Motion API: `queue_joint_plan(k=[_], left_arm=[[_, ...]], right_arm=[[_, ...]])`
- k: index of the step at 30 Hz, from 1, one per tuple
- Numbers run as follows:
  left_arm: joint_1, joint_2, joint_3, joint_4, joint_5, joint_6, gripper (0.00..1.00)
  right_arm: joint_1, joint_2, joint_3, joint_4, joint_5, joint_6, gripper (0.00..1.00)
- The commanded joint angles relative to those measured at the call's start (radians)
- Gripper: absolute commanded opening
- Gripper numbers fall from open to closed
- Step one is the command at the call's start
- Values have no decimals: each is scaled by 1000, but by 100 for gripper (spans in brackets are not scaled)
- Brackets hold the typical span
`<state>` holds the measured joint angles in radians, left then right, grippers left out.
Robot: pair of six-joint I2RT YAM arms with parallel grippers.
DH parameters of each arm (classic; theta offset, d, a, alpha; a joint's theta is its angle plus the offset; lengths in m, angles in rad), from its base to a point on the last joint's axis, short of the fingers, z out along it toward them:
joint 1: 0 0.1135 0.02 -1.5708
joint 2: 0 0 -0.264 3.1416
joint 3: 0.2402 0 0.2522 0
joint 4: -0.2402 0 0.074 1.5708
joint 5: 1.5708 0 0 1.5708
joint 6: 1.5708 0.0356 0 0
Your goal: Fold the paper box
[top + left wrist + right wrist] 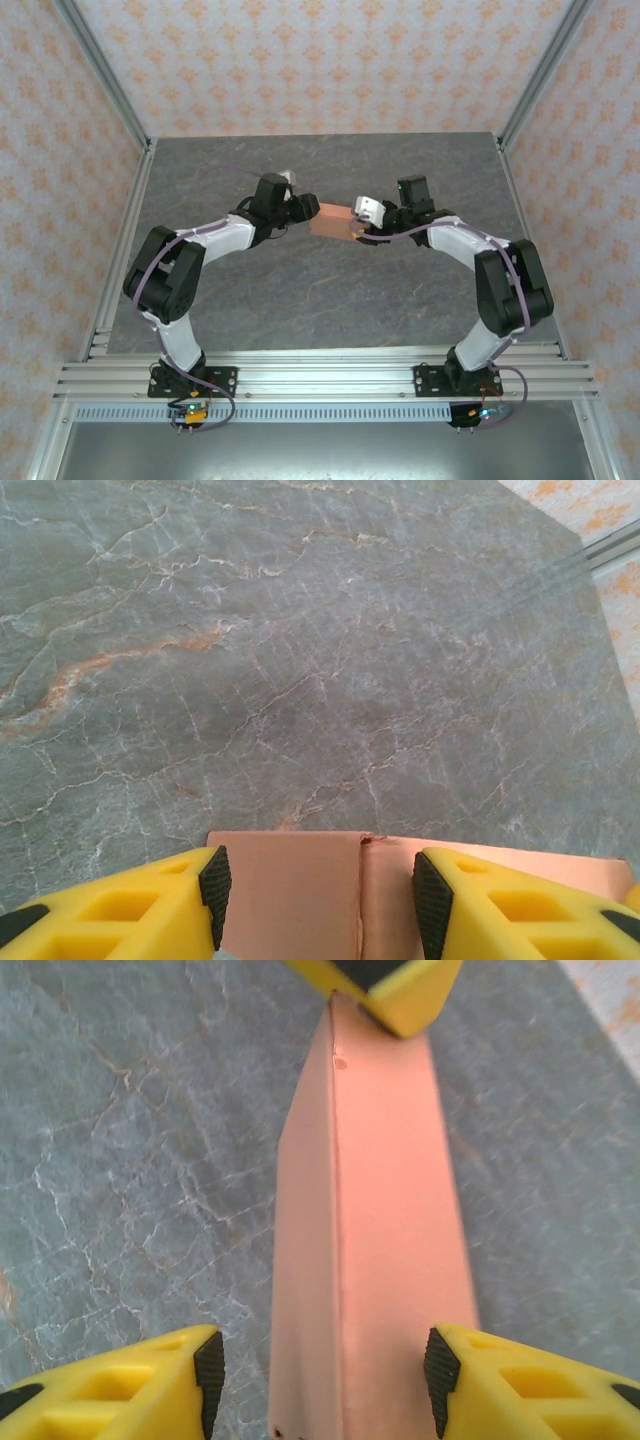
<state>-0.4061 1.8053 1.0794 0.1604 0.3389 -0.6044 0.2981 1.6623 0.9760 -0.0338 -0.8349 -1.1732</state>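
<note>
The paper box (pixel 333 220) is a salmon-orange card sleeve, held lengthwise between my two grippers above the middle of the table. My left gripper (pixel 304 210) holds its left end. In the left wrist view the box (pixel 290 890) fills the gap of the left gripper (pixel 315 895): one pad sits at the box's left edge, the other on the wider face past a crease. My right gripper (pixel 366 222) straddles the other end. In the right wrist view the right gripper (pixel 320 1385) stands open, its right pad (pixel 438 1375) against the box (pixel 390 1220) and bare table showing at its left pad.
Grey marble-patterned table top (pixel 300 290) lies under and around the box. Patterned walls with aluminium posts (pixel 105 75) close off the back and sides. An aluminium rail (pixel 320 378) carries both arm bases at the near edge.
</note>
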Motion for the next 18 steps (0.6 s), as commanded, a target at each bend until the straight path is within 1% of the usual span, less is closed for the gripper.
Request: queue_joint_plan(k=[1, 3, 6, 10, 14, 18], left_arm=[[-6, 61, -15, -187, -35, 43, 53], [-6, 64, -11, -193, -35, 43, 53], [-6, 69, -7, -197, -34, 43, 53], [-6, 63, -12, -193, -36, 40, 54], [-6, 63, -12, -194, -39, 41, 54], [-5, 63, -11, -190, -38, 40, 54]], right_arm=[[-4, 31, -22, -57, 2, -8, 55], [-5, 11, -38, -33, 1, 5, 54], [-5, -61, -65, 31, -25, 41, 54], [-5, -138, -55, 44, -72, 51, 55], [-5, -107, -52, 22, -56, 28, 55], [-6, -43, -100, 31, 28, 18, 55]])
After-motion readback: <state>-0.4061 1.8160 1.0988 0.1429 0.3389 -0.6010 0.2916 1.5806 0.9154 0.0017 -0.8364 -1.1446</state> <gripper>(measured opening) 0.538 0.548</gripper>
